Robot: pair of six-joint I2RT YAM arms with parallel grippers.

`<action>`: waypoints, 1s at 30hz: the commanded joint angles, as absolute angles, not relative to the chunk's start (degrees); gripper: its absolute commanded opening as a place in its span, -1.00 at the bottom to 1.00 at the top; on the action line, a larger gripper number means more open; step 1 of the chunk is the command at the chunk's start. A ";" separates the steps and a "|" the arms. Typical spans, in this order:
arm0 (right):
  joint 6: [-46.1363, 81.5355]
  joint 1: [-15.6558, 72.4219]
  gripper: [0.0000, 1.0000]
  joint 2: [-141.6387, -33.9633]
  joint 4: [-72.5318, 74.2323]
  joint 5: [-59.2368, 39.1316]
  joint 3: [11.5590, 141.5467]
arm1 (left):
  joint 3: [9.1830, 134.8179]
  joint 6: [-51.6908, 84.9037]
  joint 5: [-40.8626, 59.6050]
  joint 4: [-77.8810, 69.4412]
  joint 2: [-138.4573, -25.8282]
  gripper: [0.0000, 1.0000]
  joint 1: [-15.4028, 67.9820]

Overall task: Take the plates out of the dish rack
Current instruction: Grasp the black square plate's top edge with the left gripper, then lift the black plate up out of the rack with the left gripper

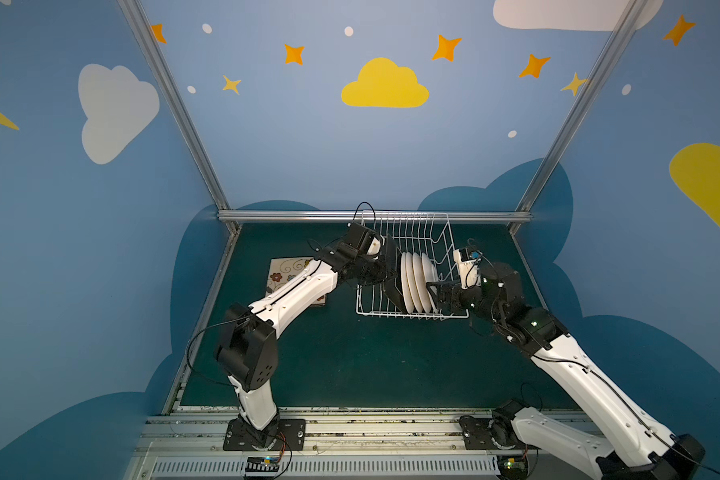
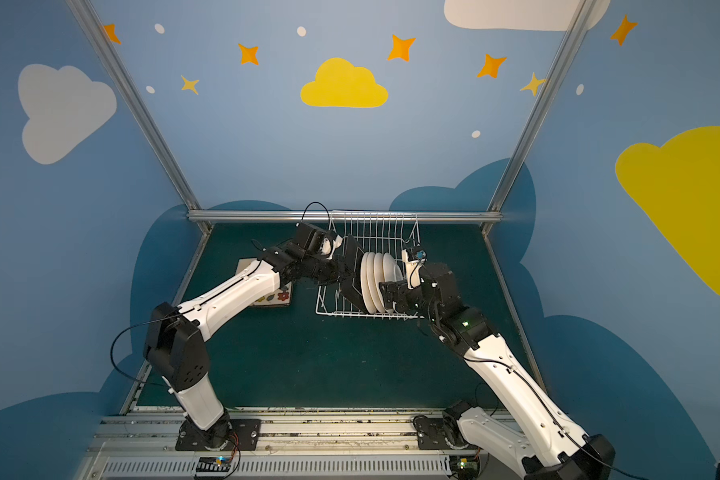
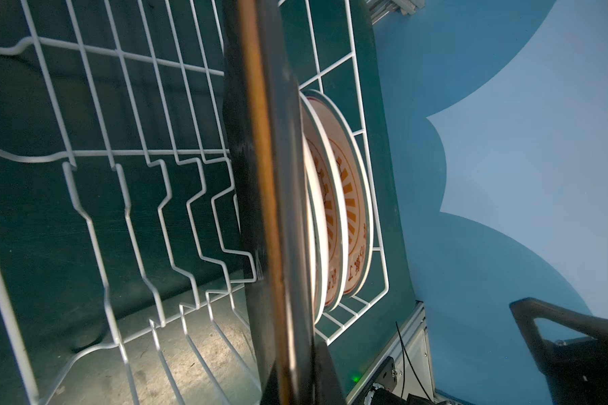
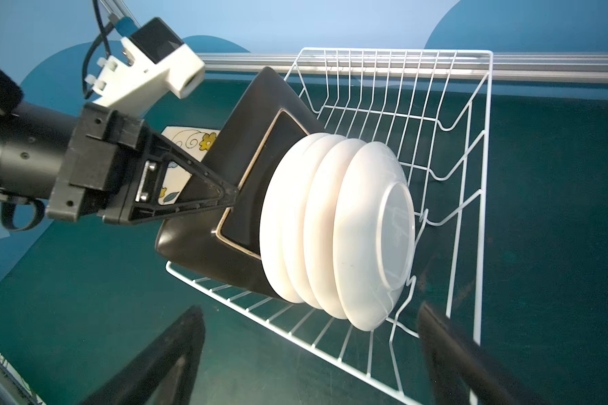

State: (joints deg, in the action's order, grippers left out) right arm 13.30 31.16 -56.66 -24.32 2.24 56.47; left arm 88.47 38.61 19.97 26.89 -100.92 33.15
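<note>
The white wire dish rack stands at the back of the green table. A black-backed square plate stands on edge in it, tilted. My left gripper is shut on that plate's rim. Several round white plates stand upright right behind it, their orange print showing in the left wrist view. My right gripper is open beside the rack's right end, holding nothing.
Another square plate, cream with flowers and swirls, lies flat on the green mat left of the rack, partly under the left arm. An aluminium rail runs along the back edge just behind the rack.
</note>
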 commanded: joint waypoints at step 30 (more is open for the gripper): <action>13.95 30.91 0.88 -58.36 -22.77 1.17 59.32 | 88.79 32.67 14.86 23.61 -87.56 -0.94 28.49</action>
State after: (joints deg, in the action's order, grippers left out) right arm 13.30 31.16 -58.06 -24.18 1.80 57.23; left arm 85.76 36.10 17.10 27.92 -91.18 29.39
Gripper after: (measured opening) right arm 0.939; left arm 0.089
